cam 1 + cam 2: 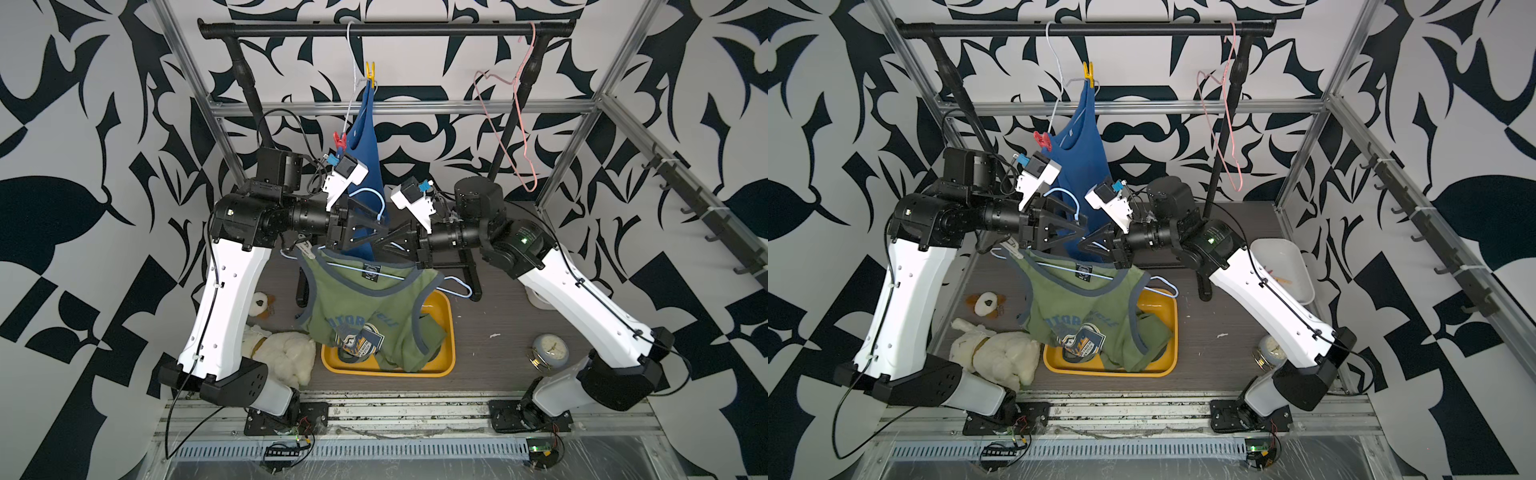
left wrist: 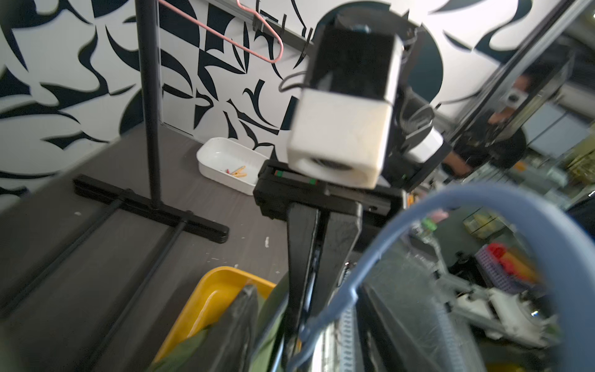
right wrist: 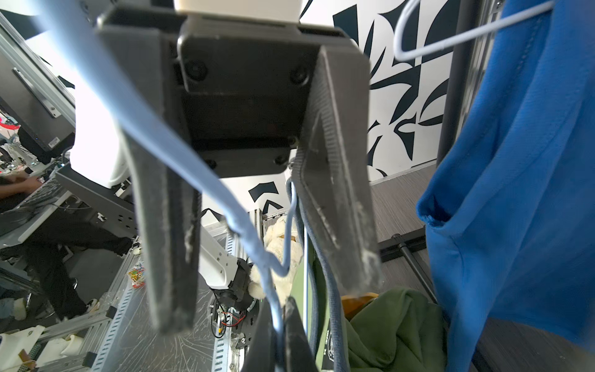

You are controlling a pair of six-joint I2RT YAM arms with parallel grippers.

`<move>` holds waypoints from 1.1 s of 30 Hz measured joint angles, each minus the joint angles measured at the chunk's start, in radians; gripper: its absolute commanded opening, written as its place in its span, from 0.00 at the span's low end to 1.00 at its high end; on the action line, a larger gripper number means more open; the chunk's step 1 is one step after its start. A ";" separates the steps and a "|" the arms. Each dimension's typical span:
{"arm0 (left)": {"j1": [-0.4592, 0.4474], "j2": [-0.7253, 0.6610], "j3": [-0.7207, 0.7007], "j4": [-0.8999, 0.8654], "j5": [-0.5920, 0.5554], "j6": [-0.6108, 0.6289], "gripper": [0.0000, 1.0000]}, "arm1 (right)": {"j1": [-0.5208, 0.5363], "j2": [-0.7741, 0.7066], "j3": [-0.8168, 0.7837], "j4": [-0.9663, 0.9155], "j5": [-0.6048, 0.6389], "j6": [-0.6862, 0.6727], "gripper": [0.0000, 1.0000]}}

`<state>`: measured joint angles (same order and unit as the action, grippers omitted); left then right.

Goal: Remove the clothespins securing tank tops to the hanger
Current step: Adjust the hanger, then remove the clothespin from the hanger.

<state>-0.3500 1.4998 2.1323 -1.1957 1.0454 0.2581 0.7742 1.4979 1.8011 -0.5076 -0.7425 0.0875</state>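
An olive green tank top (image 1: pixel 365 307) hangs on a light blue hanger (image 3: pixel 180 151), its hem sagging into the yellow bin (image 1: pixel 440 365). My right gripper (image 3: pixel 278 325) is shut on this hanger's wire just below the hook. My left gripper (image 1: pixel 380 237) stands open around the same wire, its fingers (image 3: pixel 167 257) apart and clear of it. A pale clothespin (image 1: pixel 305 248) sits at the hanger's left end. Behind, a blue tank top (image 1: pixel 365 137) hangs on a white hanger, pinned by a yellow clothespin (image 1: pixel 370 74) and a red clothespin (image 1: pixel 340 141).
A white tray (image 1: pixel 1283 262) at the right holds loose pegs (image 2: pixel 238 172). An empty pink hanger (image 1: pixel 511 137) hangs on the black rack bar (image 1: pixel 386 29). A white plush toy (image 1: pixel 282 353) lies at the left, an alarm clock (image 1: pixel 549 348) at the right.
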 measured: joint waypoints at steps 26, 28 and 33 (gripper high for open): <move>0.000 -0.095 0.109 -0.210 -0.355 0.277 0.73 | -0.174 -0.109 0.033 -0.225 -0.044 -0.150 0.00; 0.000 -0.098 0.110 -0.233 -0.375 0.310 0.75 | -0.187 -0.104 0.068 -0.262 -0.054 -0.170 0.00; 0.000 -0.097 0.133 -0.255 -0.423 0.365 0.79 | -0.200 -0.108 0.121 -0.328 -0.076 -0.219 0.00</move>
<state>-0.3500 1.4029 2.2650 -1.4509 0.6224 0.6228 0.5743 1.3895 1.9217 -0.8360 -0.8185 -0.1314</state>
